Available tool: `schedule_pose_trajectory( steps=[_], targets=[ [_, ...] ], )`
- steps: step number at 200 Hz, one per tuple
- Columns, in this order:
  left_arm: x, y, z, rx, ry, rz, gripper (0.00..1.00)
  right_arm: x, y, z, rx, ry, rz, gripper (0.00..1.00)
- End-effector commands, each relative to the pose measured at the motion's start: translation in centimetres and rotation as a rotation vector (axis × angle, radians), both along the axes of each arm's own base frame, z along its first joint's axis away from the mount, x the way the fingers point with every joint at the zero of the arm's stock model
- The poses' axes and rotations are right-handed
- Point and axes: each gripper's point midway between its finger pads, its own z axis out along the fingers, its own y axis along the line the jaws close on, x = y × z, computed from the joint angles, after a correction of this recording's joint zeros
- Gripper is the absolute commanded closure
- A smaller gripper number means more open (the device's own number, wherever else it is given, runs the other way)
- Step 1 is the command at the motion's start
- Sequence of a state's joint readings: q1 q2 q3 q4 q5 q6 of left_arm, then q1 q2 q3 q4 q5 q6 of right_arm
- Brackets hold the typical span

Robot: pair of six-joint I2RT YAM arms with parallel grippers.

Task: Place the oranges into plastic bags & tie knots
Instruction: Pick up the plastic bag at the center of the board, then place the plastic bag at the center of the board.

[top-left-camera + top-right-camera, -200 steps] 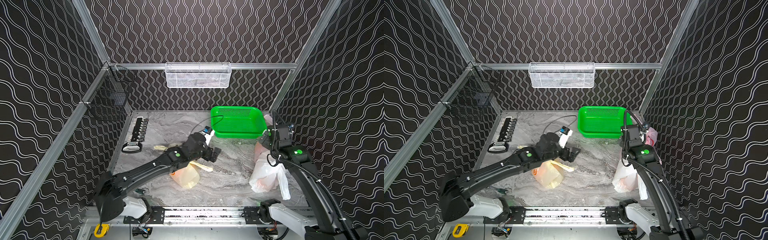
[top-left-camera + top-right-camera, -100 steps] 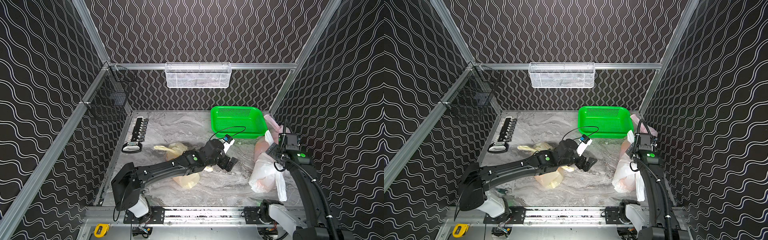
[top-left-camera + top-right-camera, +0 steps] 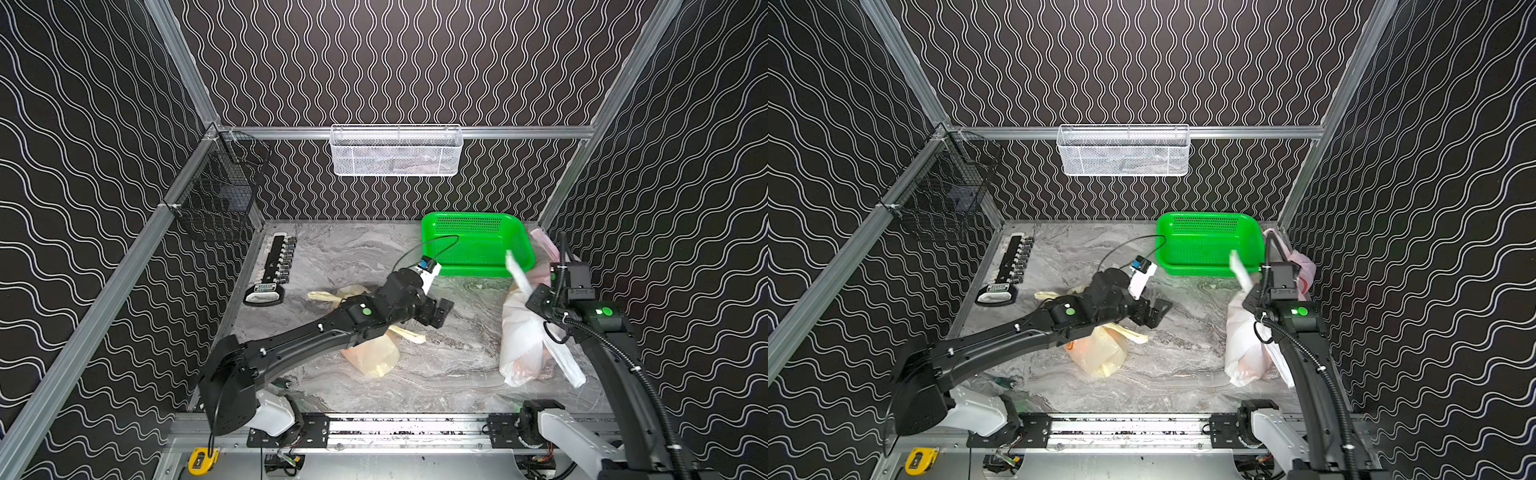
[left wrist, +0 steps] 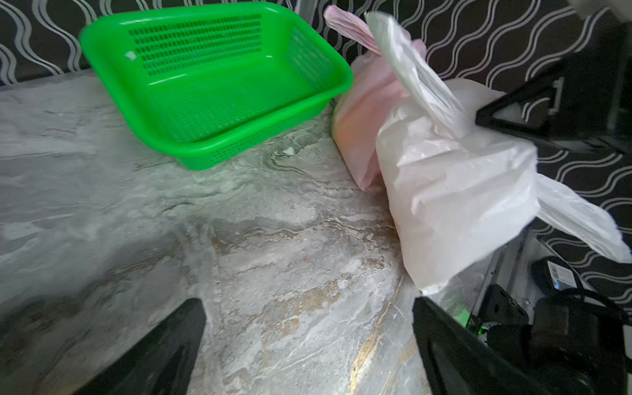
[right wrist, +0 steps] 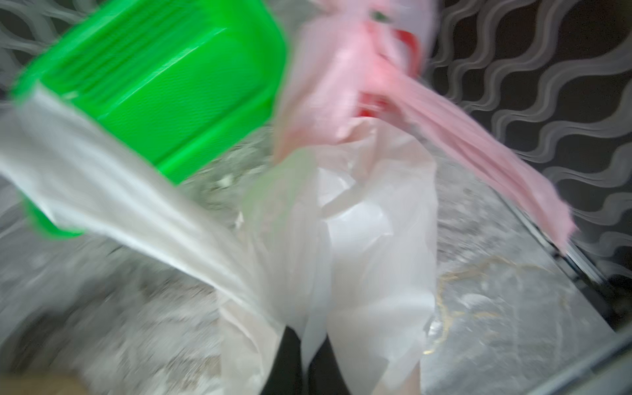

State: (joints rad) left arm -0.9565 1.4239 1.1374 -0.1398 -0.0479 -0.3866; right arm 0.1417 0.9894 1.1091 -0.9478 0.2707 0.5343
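A white plastic bag (image 3: 519, 345) (image 3: 1244, 353) stands at the table's right side, with a pink bag (image 3: 545, 246) (image 4: 359, 113) behind it. My right gripper (image 3: 537, 300) (image 3: 1253, 300) (image 5: 306, 345) is shut on the white bag's handle strip (image 5: 113, 195), which sticks up past it. My left gripper (image 3: 439, 312) (image 3: 1156, 311) (image 4: 306, 302) hangs open over bare table, left of the white bag (image 4: 458, 205). A pale yellow bag (image 3: 372, 353) (image 3: 1100, 353) lies under the left arm. The oranges are hidden; only an orange tint shows through the bags.
A green perforated basket (image 3: 478, 270) (image 4: 178, 147) sits at the back right, close to the pink bag. A black socket rack (image 3: 276, 266) lies at the left. A white wire basket (image 3: 395, 151) and a black one (image 3: 220, 199) hang on the walls.
My left arm has barely moved and still reaches over the yellow bag. My right gripper has dropped back from near the basket and shut on the white bag's handle.
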Motion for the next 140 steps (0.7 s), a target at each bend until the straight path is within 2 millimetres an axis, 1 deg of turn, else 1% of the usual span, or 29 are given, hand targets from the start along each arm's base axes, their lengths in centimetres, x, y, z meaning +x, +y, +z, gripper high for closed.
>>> schedule_pose_trajectory(
  steps=[1,5,8,15,28,41,62,86,99,106,111,116,124,125,133,140],
  targets=[
    [0.6,3.6,-0.2,-0.005,0.048,0.085,0.02,-0.9,5.7,1.0,0.035,0.03,0.138,1.0],
    [0.5,4.2,-0.4,-0.011,0.063,0.093,0.02,-1.0,6.7,1.1,0.039,0.034,0.164,1.0],
    [0.7,4.9,-0.4,-0.018,0.072,0.104,0.02,-1.3,8.0,1.2,0.041,0.04,0.208,1.0],
    [0.9,6.2,-0.4,-0.031,0.09,0.126,0.02,-1.5,10.1,1.0,0.047,0.045,0.272,1.0],
    [1.0,8.5,-0.7,-0.025,0.109,0.168,0.02,-1.9,13.2,0.7,0.053,0.05,0.351,1.0],
    [0.7,10.7,-0.7,-0.007,0.112,0.21,0.02,-1.8,16.5,0.6,0.083,0.037,0.412,1.0],
    [0.4,14.1,0.2,0.007,0.094,0.28,0.01,-1.2,21.7,0.7,0.152,0.01,0.467,1.0],
    [0.1,17.1,0.7,0.034,0.076,0.349,0.02,-0.5,26.2,0.5,0.172,-0.02,0.493,0.99],
    [-0.1,18.0,1.1,0.036,0.068,0.368,0.02,0.1,28.7,0.5,0.198,-0.046,0.542,0.98],
    [-0.2,18.2,1.1,0.04,0.067,0.372,0.01,0.3,29.7,0.3,0.194,-0.049,0.563,0.95],
    [-0.3,18.3,1.3,0.04,0.065,0.369,0.01,0.5,30.0,0.1,0.185,-0.04,0.568,0.89],
    [-0.4,18.4,1.2,0.045,0.065,0.365,0.01,0.5,30.2,0.0,0.178,-0.033,0.57,0.78],
    [-0.5,18.3,1.3,0.049,0.062,0.351,0.01,0.9,30.2,0.2,0.157,-0.039,0.574,0.54],
    [-0.5,18.2,1.3,0.048,0.061,0.348,0.01,0.9,30.2,0.3,0.154,-0.041,0.574,0.53],
    [-0.6,18.1,1.5,0.05,0.048,0.331,0.01,1.1,29.7,0.8,0.129,-0.061,0.565,0.33],
    [-0.5,17.9,1.7,0.048,0.03,0.319,0.01,1.3,28.9,1.6,0.106,-0.088,0.552,0.19]
  ],
)
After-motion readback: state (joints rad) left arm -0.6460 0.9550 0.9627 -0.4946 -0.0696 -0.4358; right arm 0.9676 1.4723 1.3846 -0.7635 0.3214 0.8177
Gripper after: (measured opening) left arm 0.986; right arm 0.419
